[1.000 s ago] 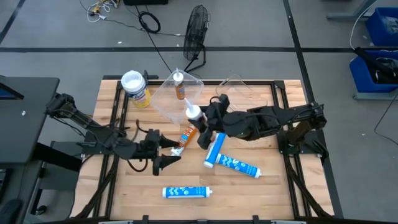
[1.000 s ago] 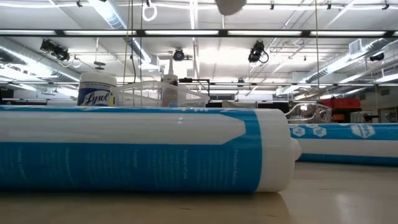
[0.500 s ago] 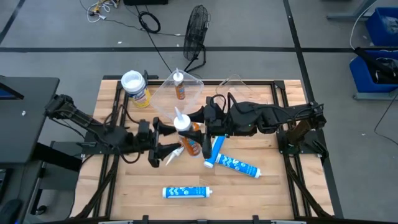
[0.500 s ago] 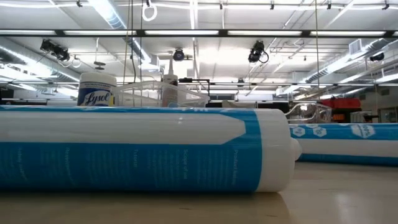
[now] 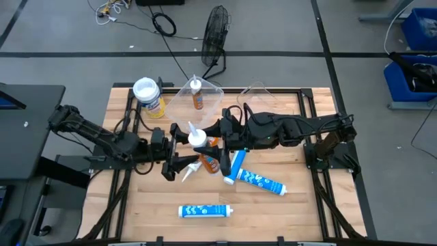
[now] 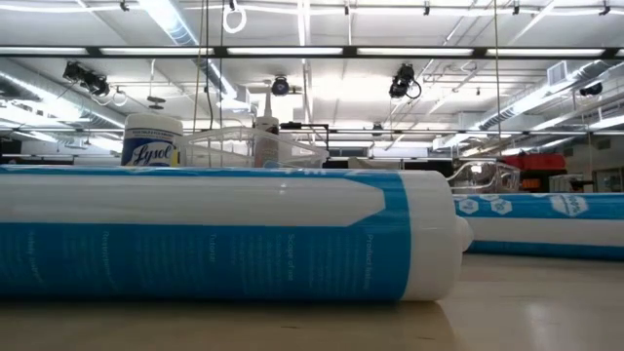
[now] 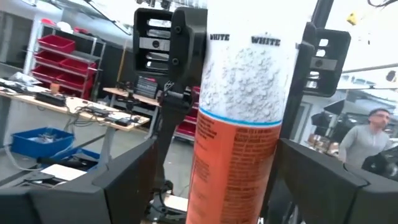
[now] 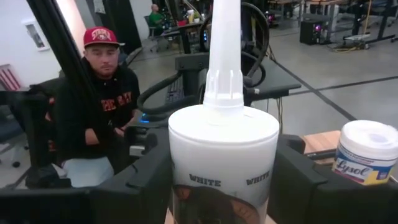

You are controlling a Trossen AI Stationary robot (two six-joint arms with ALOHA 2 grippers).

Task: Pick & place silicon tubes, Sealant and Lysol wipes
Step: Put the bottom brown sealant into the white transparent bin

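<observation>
Standing upright at the upper left of the counter (image 5: 273, 205), the Lysol wipes (image 5: 149, 97) show a yellow body and wide white lid. Centre frame, the right tool (image 5: 213, 145) is clamped on an orange-brown sealant tube (image 5: 207, 152); the left tool (image 5: 183, 152) stands apart astride it. Both wrist views show the "WHITE" label, and the right one a seated person (image 8: 102, 112).

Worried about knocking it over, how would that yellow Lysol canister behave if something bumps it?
The Lysol canister stands upright with a wide white lid, so a high bump might tip it. Its stout round body probably resists tipping better than the slim orange tube would. On its side, it would likely roll.
</observation>
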